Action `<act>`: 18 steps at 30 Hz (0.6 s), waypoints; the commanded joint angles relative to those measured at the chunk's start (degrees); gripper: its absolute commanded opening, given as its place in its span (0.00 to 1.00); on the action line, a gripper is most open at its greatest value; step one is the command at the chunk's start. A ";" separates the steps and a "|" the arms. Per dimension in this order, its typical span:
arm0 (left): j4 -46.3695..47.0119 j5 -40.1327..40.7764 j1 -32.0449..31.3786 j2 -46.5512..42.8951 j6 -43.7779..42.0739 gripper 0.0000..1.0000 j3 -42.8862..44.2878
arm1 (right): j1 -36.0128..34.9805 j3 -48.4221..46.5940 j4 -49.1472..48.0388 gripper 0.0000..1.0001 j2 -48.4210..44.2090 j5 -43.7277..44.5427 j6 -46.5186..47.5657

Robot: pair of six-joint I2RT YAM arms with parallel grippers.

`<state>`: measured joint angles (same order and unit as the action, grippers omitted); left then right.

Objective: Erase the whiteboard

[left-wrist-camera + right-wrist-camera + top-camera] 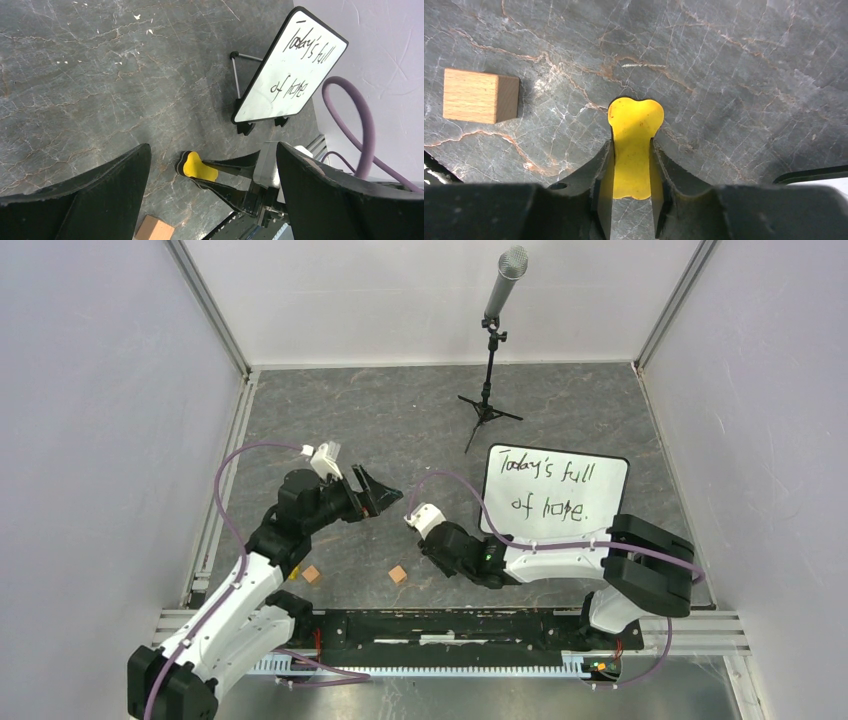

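The whiteboard (555, 495) stands at the right of the table with black handwriting on it; the left wrist view shows the whiteboard (292, 67) propped on small black feet. A yellow bone-shaped eraser (635, 125) lies flat on the grey table. My right gripper (633, 147) has its two fingers pressed against the eraser's narrow waist. From the left wrist, the eraser (199, 167) sits at the tips of the right gripper (212, 172). My left gripper (212, 150) hangs open above the table, left of the right arm, holding nothing.
Two small wooden blocks (311, 574) (398, 573) lie near the front edge; one wooden block (479, 96) is just left of the eraser. A microphone on a tripod (492, 340) stands at the back. White walls enclose the table.
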<state>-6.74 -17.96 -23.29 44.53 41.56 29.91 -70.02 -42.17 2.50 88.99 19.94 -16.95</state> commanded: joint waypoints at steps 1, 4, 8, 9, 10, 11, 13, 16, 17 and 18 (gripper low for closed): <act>4.54 1.12 -0.21 1.33 -0.12 1.00 -0.04 | -0.21 0.30 -3.68 0.28 -3.17 3.11 -0.03; 8.08 1.42 -0.20 3.57 0.99 1.00 0.73 | -0.20 1.17 -3.99 0.24 -5.75 5.35 0.61; 12.47 5.18 -0.26 7.74 1.24 1.00 5.21 | 0.03 1.82 -0.36 0.20 -13.02 15.68 2.20; 13.37 6.78 -0.24 9.16 1.16 1.00 6.60 | 0.57 1.98 1.15 0.19 -14.77 19.54 2.50; 15.37 8.60 -0.23 10.62 0.98 1.00 7.80 | 1.31 2.28 2.32 0.18 -16.84 22.44 2.73; 17.50 10.50 -0.20 12.11 1.10 1.00 8.48 | 2.72 3.02 2.81 0.18 -18.57 25.20 3.00; 21.40 13.45 -0.18 15.82 0.86 1.00 10.46 | 6.40 5.04 2.95 0.18 -22.58 28.87 3.62; 26.77 15.52 -0.21 22.88 -0.63 1.00 13.59 | 12.88 8.88 1.40 0.18 -27.70 32.76 3.91; 28.00 15.41 -0.19 25.34 -1.63 1.00 14.97 | 15.06 10.40 0.29 0.18 -29.37 33.44 4.39; 29.14 15.17 -0.18 27.54 -2.38 1.00 16.10 | 16.82 11.64 -0.43 0.18 -30.74 34.07 4.60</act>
<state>12.27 -6.85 -23.33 65.58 41.71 41.17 -59.33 -35.55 3.42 62.87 44.82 -13.91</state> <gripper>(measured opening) 0.994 0.283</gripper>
